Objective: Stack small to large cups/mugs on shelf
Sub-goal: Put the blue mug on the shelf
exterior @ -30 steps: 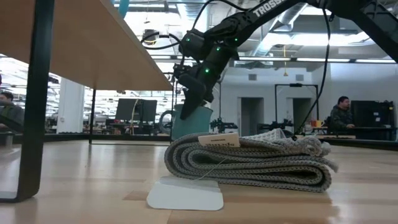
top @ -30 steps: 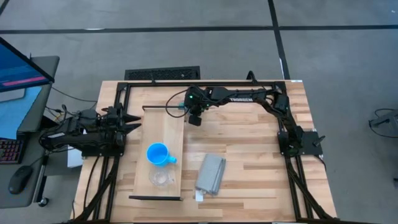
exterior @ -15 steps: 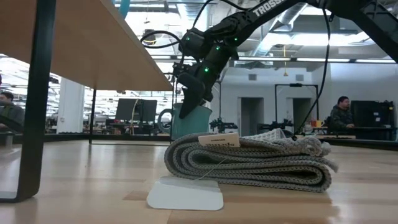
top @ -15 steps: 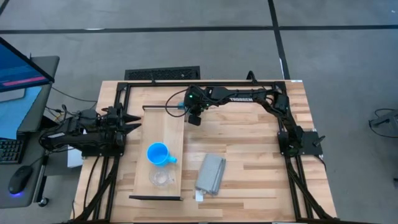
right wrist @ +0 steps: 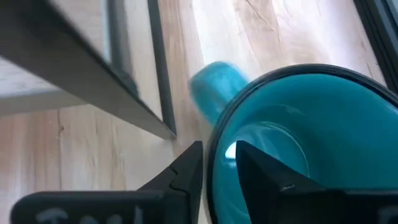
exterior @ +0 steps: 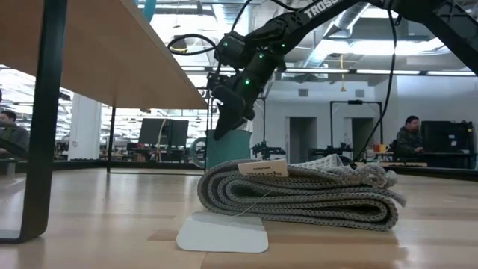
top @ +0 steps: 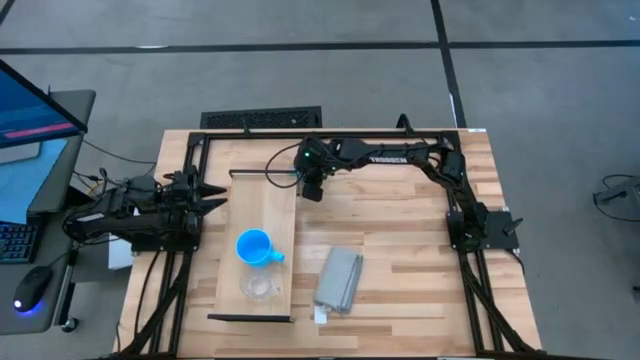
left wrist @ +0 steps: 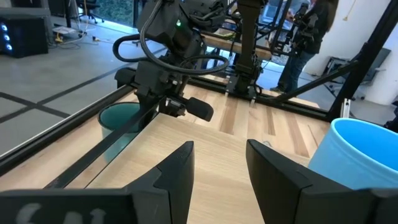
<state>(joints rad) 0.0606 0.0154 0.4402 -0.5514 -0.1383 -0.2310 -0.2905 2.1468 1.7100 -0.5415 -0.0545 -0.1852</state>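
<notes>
My right gripper (top: 311, 186) is part open around the rim of the teal mug (exterior: 228, 147) just off the far right corner of the shelf (top: 272, 205), a pale board raised on dark legs. The arm hides most of the mug from above. On the shelf stand the bright blue mug (top: 253, 247) and, nearer the near end, the clear cup (top: 260, 287). My left gripper (left wrist: 217, 168) waits open at the shelf's left side and touches nothing. Its wrist view shows the blue mug (left wrist: 367, 158) and the teal mug (left wrist: 121, 118) beyond the shelf's edge. My right gripper has let go of the teal mug, its fingers still astride the rim (right wrist: 219, 152), at the wall beside the handle (right wrist: 214, 87). One finger (right wrist: 264, 171) is inside the mug and the other (right wrist: 186, 171) outside. The fingers point down from above. The mug stands upright below them; the cloth hides its base.
A folded grey cloth (top: 338, 280) with a white tag lies on the tabletop right of the shelf's near half. Bare slatted tabletop (top: 420, 230) stretches right of the shelf. A dark frame (top: 330, 133) runs along the table's edges. People sit in the room behind.
My right gripper has barely moved but has opened a little, still astride the teal mug's rim. The mug has gone from tilted to upright and has turned slightly, its handle showing briefly at its side in the low view.
</notes>
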